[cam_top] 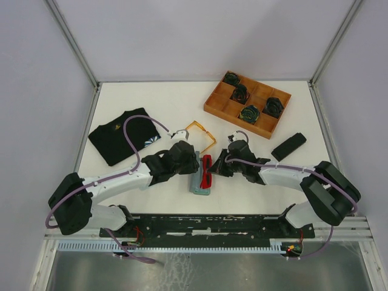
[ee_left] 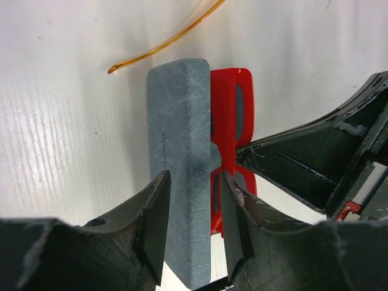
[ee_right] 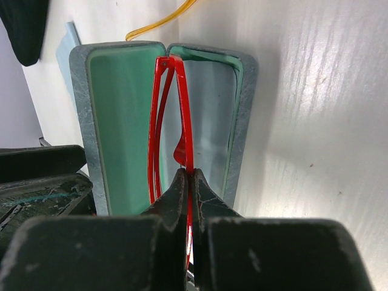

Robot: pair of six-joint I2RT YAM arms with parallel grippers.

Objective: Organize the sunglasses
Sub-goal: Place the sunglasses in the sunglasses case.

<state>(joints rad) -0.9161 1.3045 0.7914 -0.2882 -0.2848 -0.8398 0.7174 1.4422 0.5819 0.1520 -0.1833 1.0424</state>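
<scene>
Right gripper [ee_right: 189, 182]: pressed together on red sunglasses [ee_right: 180, 151], held upright inside open grey case [ee_left: 179, 121].
Left gripper [ee_left: 194, 200]: closing on case's left shell; sunglasses just right of it.

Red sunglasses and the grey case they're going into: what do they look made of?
Red sunglasses: likely plastic with a glossy finish; the thin frame is a uniform bright red with sharp highlights. Case: a rigid shell under a matte grey-blue cover, faintly grained like leatherette or a fabric wrap; the look leaves open which. Lining: smooth, pale green and soft-looking, possibly felt or flocking.
</scene>
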